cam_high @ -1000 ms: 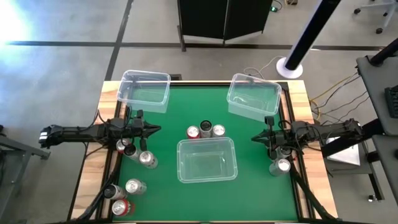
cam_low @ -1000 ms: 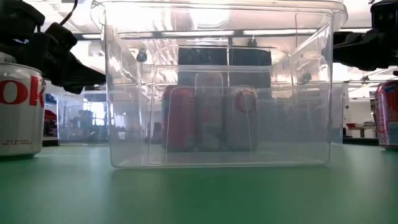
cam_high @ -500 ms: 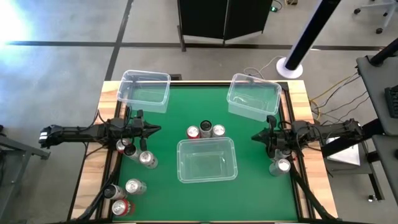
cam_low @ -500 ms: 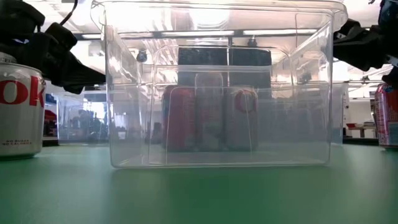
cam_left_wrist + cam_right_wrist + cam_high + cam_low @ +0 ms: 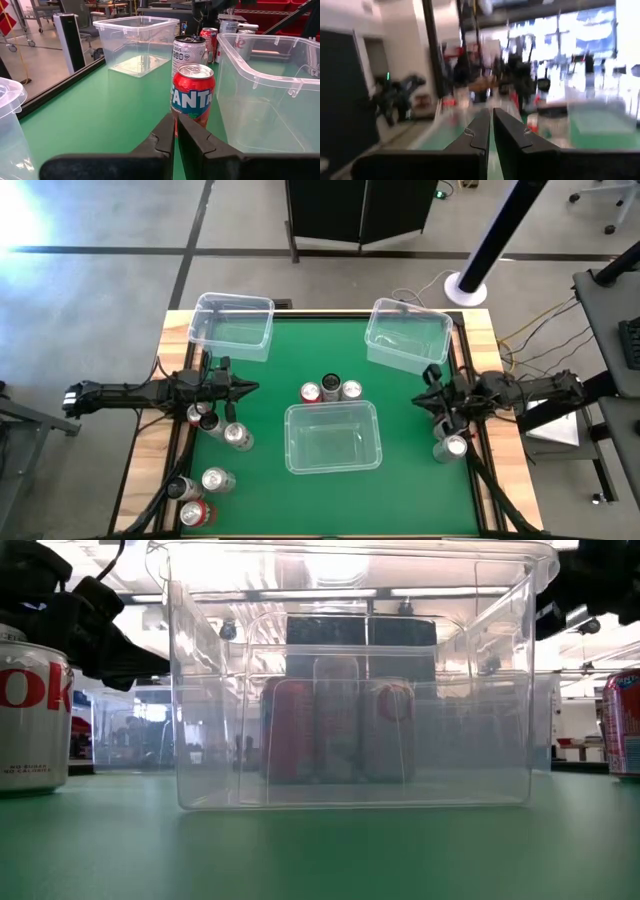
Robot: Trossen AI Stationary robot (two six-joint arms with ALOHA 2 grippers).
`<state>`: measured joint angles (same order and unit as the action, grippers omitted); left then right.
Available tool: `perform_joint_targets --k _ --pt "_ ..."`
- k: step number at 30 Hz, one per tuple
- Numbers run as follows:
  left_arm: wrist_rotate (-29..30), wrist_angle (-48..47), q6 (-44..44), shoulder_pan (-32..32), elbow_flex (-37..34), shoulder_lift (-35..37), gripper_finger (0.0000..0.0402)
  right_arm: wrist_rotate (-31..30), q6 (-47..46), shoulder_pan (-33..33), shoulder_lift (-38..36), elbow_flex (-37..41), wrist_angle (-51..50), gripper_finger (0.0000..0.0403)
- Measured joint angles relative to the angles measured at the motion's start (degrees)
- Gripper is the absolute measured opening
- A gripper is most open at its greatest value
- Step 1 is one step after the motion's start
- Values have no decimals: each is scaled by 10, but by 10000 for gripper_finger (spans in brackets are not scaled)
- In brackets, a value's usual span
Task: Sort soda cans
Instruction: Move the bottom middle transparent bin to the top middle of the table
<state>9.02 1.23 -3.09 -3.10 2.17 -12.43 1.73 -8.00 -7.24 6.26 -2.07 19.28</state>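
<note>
Three soda cans stand together mid-table: a red one (image 5: 310, 392), a dark one (image 5: 330, 385) and a silver one (image 5: 351, 390). In the left wrist view the red one is a Fanta can (image 5: 192, 95). Several more cans stand at the near left (image 5: 217, 479), and a silver-topped one (image 5: 452, 446) stands at the right edge. My left gripper (image 5: 250, 388) is shut, level, short of the red can. My right gripper (image 5: 418, 401) is shut and holds nothing, raised over the table's right side (image 5: 585, 585).
A clear bin (image 5: 332, 437) sits just nearer than the three middle cans. Two more clear bins stand at the far left (image 5: 232, 325) and far right (image 5: 407, 335). Open green mat lies between the left cans and the middle bin.
My right gripper has risen and drawn back a little toward the table's right edge, turning as it goes; it stays shut. My left gripper and the cans have kept still.
</note>
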Motion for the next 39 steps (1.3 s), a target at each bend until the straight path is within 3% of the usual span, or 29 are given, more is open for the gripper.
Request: perform_joint_targets --k 6,14,21,26,33,39 --pt "0 0 0 0 0 0 4 -96 14 0 121 -94 -77 39" --pt "0 0 0 0 0 0 4 -172 -4 1 399 -304 -181 158" --pt "0 0 0 0 0 0 4 -152 -25 0 591 -517 -395 228" --pt "0 0 0 0 0 0 4 -108 -22 -22 691 -631 -459 258" --pt "0 0 0 0 0 0 4 -107 0 -66 803 -771 -550 265" --pt "0 0 0 0 0 0 4 -50 -9 -122 876 -859 -565 253"
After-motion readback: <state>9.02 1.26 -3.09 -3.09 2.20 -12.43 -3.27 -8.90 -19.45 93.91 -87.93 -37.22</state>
